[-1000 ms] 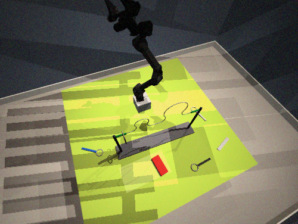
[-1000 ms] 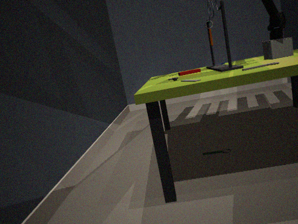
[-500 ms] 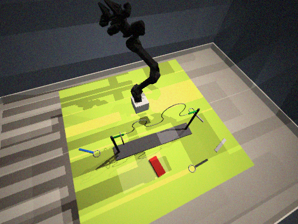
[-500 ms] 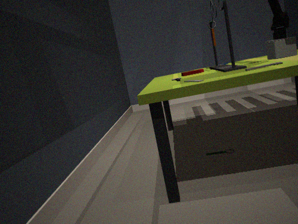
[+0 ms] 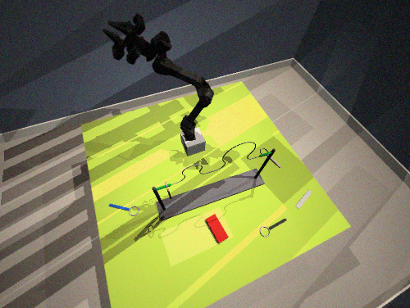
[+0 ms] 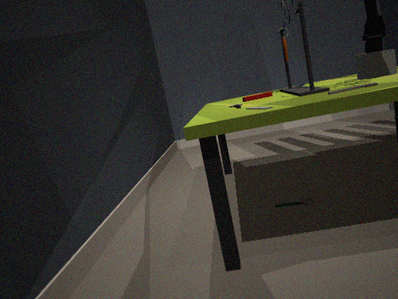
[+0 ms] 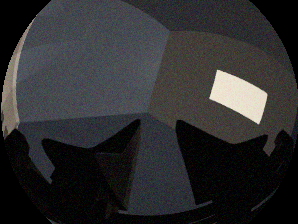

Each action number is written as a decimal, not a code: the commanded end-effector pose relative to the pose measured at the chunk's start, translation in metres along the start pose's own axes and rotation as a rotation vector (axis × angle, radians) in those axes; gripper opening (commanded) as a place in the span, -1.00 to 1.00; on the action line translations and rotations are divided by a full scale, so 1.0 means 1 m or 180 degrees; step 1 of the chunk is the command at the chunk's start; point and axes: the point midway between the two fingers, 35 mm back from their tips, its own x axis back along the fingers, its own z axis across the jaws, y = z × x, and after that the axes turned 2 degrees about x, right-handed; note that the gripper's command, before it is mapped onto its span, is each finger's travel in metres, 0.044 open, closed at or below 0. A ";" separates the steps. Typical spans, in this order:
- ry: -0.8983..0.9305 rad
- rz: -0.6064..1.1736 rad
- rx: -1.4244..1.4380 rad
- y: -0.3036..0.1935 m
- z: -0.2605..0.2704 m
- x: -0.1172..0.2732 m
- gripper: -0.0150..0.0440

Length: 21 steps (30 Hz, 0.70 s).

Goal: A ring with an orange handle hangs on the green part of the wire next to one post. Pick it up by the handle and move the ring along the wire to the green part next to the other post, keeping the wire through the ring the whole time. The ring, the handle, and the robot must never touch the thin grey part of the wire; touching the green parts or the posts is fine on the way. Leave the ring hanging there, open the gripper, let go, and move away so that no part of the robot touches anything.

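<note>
The ring (image 5: 166,184) (image 6: 278,33) hangs on the green part (image 5: 159,187) of the wire by the left post (image 5: 159,199) in the top view. Its handle (image 5: 169,192) (image 6: 285,49) points down and looks orange in the exterior view. The thin wire (image 5: 250,142) bends across to the other green part (image 5: 266,155) by the right post (image 5: 265,165) (image 6: 306,48). My gripper (image 5: 107,24) (image 7: 158,124) is raised high at the upper left in the top view, far from the ring. Its fingers stand partly open with nothing between them. Fine contact between ring and wire is too small to tell.
On the green table lie a red block (image 5: 216,228) (image 6: 257,96), a blue-handled ring (image 5: 119,207), a black-handled ring (image 5: 278,224), a white bar (image 5: 303,199) (image 6: 259,108) and a grey stick (image 5: 275,163) (image 6: 353,88). The posts stand on a dark base plate (image 5: 209,194).
</note>
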 end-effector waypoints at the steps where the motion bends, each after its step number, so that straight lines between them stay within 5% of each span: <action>1: 0.0161 -0.0212 -0.0448 0.017 0.049 -0.008 0.05; 21: 0.1194 -0.1252 -0.2529 0.157 0.251 0.016 0.05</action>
